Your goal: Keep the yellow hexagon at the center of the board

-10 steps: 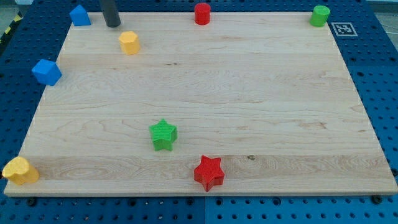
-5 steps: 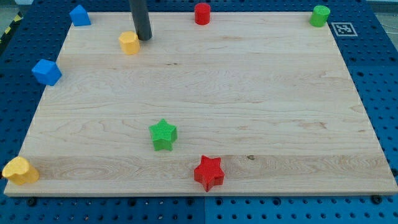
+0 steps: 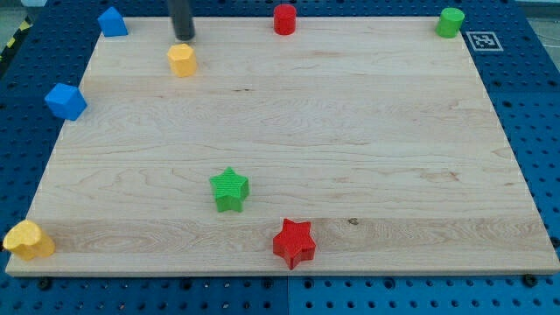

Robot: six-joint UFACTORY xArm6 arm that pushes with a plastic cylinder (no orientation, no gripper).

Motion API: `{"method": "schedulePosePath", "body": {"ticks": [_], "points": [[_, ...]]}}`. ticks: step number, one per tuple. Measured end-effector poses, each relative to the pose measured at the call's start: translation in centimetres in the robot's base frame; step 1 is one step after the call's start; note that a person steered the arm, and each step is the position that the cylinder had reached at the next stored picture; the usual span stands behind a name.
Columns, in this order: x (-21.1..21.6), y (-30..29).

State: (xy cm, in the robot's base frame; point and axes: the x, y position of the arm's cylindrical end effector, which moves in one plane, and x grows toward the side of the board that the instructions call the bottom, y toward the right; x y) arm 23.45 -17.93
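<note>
My tip (image 3: 183, 38) just at 12 o'clock of yellow hexagon (image 3: 181, 60), apart, holding nothing; both near board (image 3: 367, 122) top edge, open wood toward 4 o'clock.

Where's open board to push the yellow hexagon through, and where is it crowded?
Open: the middle and whole right half, between red cylinder, green cylinder and red star. Crowded: top left, where my tip sits just above the yellow hexagon near two blue blocks.
</note>
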Motion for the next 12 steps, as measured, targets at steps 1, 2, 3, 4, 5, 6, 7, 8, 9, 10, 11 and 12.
{"method": "schedulePosePath", "body": {"ticks": [1, 2, 3, 4, 5, 6, 7, 8, 9, 10, 11, 12], "points": [[0.0, -0.7], [0.3, -0.7], [2.6, 0.3], [5.7, 1.0], [8.7, 1.6], [11.7, 2.1], [14.6, 2.6], [16.0, 3.1], [16.1, 3.1], [16.1, 1.3], [16.1, -0.4], [16.1, 0.2]]}}
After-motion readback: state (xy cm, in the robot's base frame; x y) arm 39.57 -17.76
